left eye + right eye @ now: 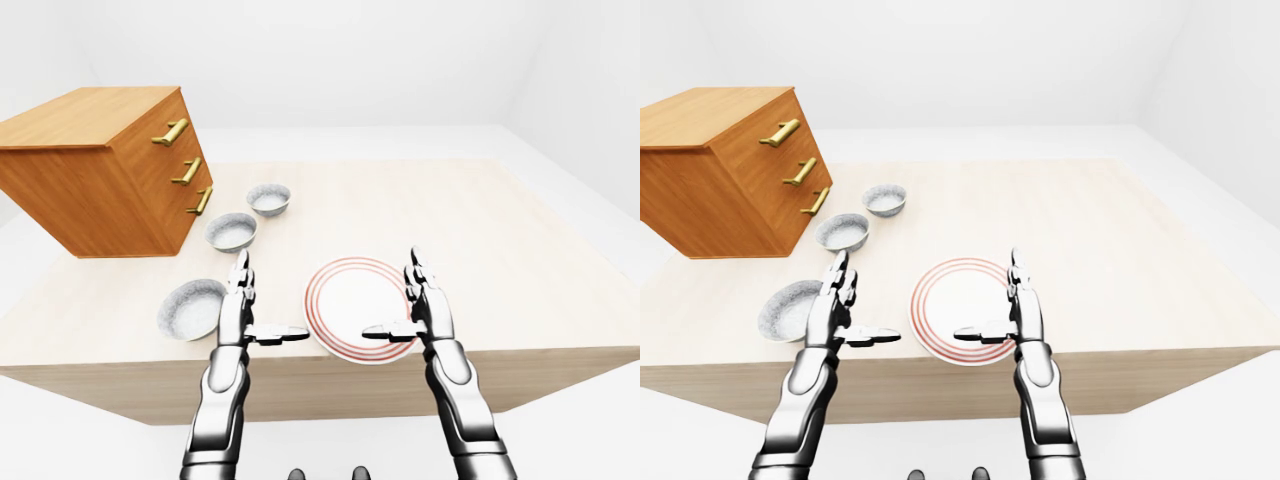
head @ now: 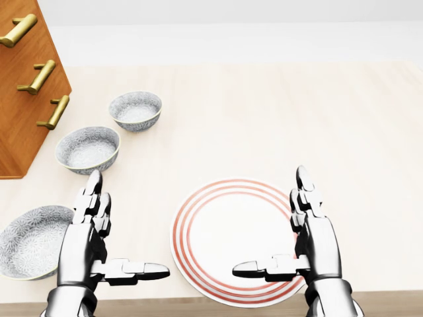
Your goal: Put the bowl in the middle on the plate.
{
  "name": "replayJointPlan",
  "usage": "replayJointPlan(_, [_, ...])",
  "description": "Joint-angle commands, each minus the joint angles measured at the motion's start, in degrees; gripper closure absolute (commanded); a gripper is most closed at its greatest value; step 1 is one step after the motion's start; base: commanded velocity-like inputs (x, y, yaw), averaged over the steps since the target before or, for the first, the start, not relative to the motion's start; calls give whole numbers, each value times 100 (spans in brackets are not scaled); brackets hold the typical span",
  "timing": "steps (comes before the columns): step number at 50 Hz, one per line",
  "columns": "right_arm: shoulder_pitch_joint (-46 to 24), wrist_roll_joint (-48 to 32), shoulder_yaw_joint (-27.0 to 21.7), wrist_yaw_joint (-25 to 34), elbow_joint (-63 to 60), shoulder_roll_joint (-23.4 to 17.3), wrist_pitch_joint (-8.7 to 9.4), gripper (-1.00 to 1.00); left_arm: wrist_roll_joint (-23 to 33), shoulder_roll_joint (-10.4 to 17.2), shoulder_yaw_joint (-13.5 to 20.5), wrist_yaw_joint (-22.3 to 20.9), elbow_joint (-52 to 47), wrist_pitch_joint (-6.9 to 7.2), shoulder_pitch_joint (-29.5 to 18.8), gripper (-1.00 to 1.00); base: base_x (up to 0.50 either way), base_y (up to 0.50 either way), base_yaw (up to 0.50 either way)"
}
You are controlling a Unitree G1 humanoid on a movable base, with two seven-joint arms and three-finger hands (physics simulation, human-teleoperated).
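— So, where does the plate (image 2: 232, 232) sit?

— On the pale wooden table (image 2: 317, 112), close to the table's lower edge in the head view. It is white with red rings round its rim, and nothing lies on it.

— And the bowls?

— Three patterned grey ones stand in a slanting row, all to the left of the plate. The middle bowl (image 2: 88, 149) stands upright, up and to the left of the plate, well apart from it. The far bowl (image 2: 135, 109) is higher still, also above-left of the plate. The near bowl (image 2: 30, 241) is level with the plate, well off to its left and cut by the picture's edge.

— The left hand (image 2: 86, 244)?

— It is just left of the plate, between it and the near bowl. The fingers are straight and point up the picture, with the thumb out toward the plate. It is spread wide and holds nothing.

— The right hand (image 2: 320, 247)?

— Much the same, mirrored. It is over the plate's right rim, fingers extended, thumb reaching left across the red rings. It is empty too. I cannot tell whether either hand touches the table.

— Anything else?

— A wooden drawer chest (image 2: 20, 99) with three brass handles (image 2: 41, 76) is up and left of the plate, beyond the bowls.
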Motion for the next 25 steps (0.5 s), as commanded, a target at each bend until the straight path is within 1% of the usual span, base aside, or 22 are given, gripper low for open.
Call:
replayJointPlan(1, [-16,34,-124,134,113,-70,35,-100,-52,79,150,-105,143,-56,-45,-100,0,0,0])
replayJointPlan(2, [-26,27,-131,134,176,-75,-2,-100,-51,80,151,-105,146,-57,-45,-100,0,0,0])
replayJointPlan(5, [-33,22,-123,142,215,-71,-30,-100,-37,78,141,-104,151,-54,-40,-100,0,0,0])
replayJointPlan(7, [-45,19,-131,143,261,-77,-57,-100,-33,81,151,-98,226,-84,-67,-100,0,0,0])
replayJointPlan(8, [-51,18,-133,142,272,-78,-62,-100,-36,88,166,-103,360,-181,-103,-100,0,0,0])
replayJointPlan(9, [-41,9,-122,139,238,-73,-24,-100,-20,86,149,-100,334,-146,-92,-100,0,0,0])
replayJointPlan(11, [-27,-12,-104,139,228,-70,-20,-100,0,86,140,-91,327,-134,-84,-100,0,0,0])
replayJointPlan(13, [-31,-11,-109,150,261,-72,-58,-100,-9,84,147,-89,305,-112,-80,-100,0,0,0])
replayJointPlan(15, [-33,-14,-110,153,285,-74,-73,-100,-8,84,149,-83,308,-112,-85,-100,0,0,0])
replayJointPlan(19, [-7,-44,-92,150,214,-70,-29,-100,9,84,135,-93,316,-122,-79,-100,0,0,0])
replayJointPlan(22, [4,-77,-83,156,205,-72,-40,-100,15,87,135,-99,322,-122,-75,-100,0,0,0])
replayJointPlan(24, [-5,-91,-71,178,212,-73,-63,-100,31,92,133,-100,311,-98,-76,-100,0,0,0])
replayJointPlan(25, [-2,-98,-64,188,201,-72,-71,-100,47,95,133,-100,344,-118,-85,-100,0,0,0])
